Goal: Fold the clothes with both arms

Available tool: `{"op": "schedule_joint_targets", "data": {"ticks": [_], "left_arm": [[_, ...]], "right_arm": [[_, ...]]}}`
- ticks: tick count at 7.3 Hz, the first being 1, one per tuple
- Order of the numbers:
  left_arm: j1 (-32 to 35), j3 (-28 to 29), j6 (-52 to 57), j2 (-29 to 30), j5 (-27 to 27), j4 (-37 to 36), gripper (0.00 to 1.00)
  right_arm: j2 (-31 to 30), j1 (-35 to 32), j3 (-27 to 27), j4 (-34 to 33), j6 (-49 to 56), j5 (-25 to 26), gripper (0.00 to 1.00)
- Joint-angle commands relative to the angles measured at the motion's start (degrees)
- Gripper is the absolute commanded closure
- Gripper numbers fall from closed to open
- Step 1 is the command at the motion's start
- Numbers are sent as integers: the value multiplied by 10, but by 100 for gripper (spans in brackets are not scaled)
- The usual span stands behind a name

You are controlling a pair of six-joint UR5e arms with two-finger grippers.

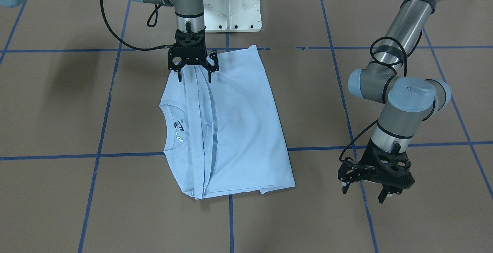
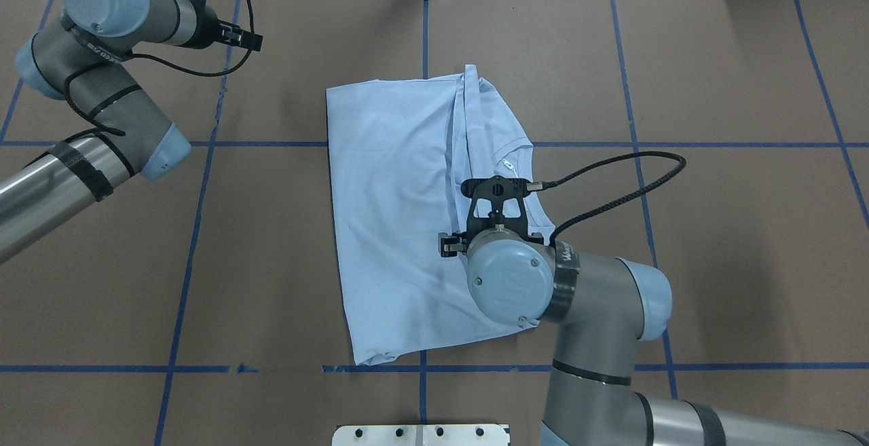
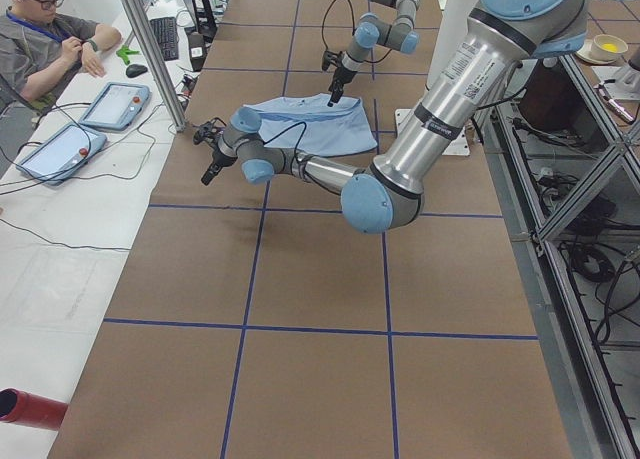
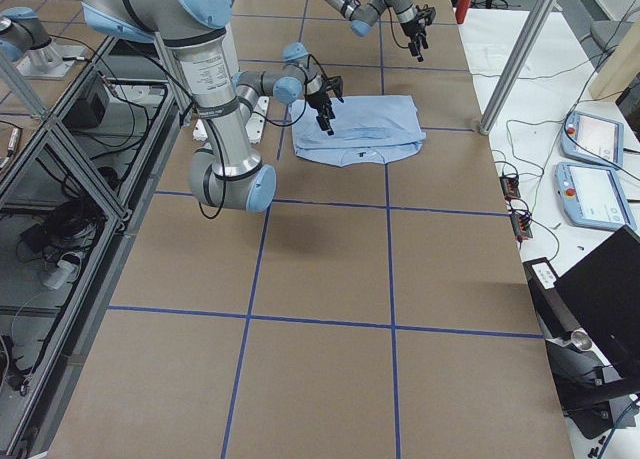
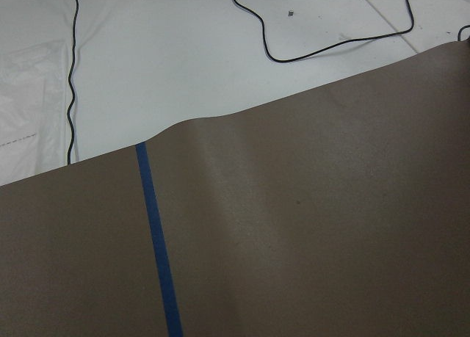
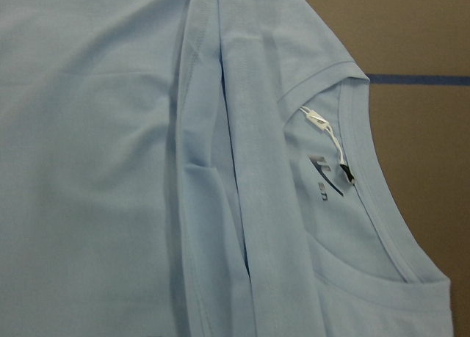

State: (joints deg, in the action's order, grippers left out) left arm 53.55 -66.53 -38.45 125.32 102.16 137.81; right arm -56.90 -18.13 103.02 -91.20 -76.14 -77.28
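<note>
Nearest us in the overhead view, the right arm (image 2: 597,310) points its wrist down at a tilt. Its blue cap (image 2: 509,283) hides most of the right tool (image 1: 195,78) and a patch of cloth beneath. The left arm (image 1: 408,106) reaches out with its elbow folded and its wrist tipped downward.

The light blue T-shirt (image 1: 246,129) lies folded lengthwise on the surface (image 1: 77,110), directly under the right tool. Long pleats (image 1: 204,122) run away from that tool. Its fingers are spread wide and straddle the pleats near the shirt's edge; we cannot tell whether the tips touch the cloth. The left tool (image 1: 363,195) hovers over bare surface well apart from the shirt, fingers apart.

Under the right tool's camera the collar (image 6: 382,205) shows a white tag and a dark print, its marking too small to read.
</note>
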Motion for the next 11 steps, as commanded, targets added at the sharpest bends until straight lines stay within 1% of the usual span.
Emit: {"op": "schedule_joint_targets", "data": {"ticks": [1,2,3,5,6,8,10,11], "left_arm": [[-1,-11,-1,-10,5,0,0],[-1,-11,-1,-10,4,0,0],[-2,-11,-1,-10,5,0,0],[-2,-11,-1,-10,4,0,0],[-2,-11,-1,-10,4,0,0],[-3,-11,-1,-10,4,0,0],[-4,-11,-9,-10,4,0,0],[-8,-11,-16,-10,4,1,0]], "right_arm": [[62,-17,-88,3,52,-6,36],[65,-17,-94,2,53,-6,47],[69,-17,-98,1,53,-6,50],[89,-16,-137,2,53,-6,53],[88,-16,-137,1,54,-6,66],[87,-17,-137,0,53,-6,100],[81,-23,-131,-1,60,-6,100],[72,-35,-123,0,91,-7,100]]}}
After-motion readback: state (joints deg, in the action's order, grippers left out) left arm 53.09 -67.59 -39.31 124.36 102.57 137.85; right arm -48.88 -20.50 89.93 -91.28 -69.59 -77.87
